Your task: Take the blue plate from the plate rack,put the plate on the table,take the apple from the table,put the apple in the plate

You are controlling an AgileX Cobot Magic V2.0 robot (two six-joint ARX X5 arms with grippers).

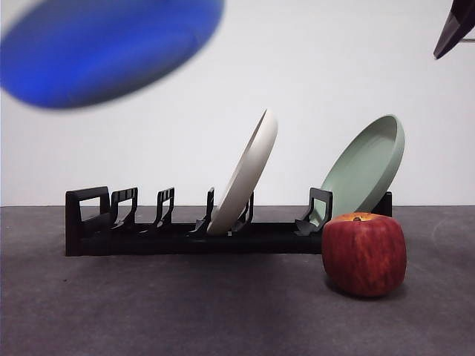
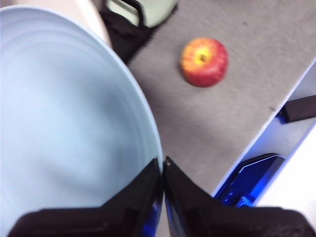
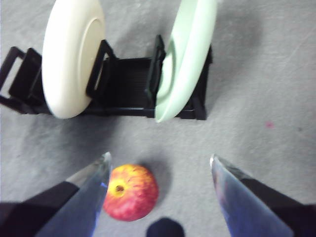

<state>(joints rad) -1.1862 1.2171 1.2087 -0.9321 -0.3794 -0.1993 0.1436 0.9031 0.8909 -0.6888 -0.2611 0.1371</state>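
Holding the blue plate (image 2: pixel 69 123) pinched at its rim, left gripper (image 2: pixel 163 168) high above the plate rack (image 1: pixel 148 237), plate blurred, edge-cropped. Hovering partly open, right gripper (image 3: pixel 158 170) above the apple (image 3: pixel 131 191) on the bench (image 1: pixel 185 311).

blue plate (image 1: pixel 104 48) blurred, cut off by the top edge

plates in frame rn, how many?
3. Matte light-blue plate is aloft, clamped by the left gripper. Cream-white plate and sage-green plate lean in the black plastic rack. None appear hidden.
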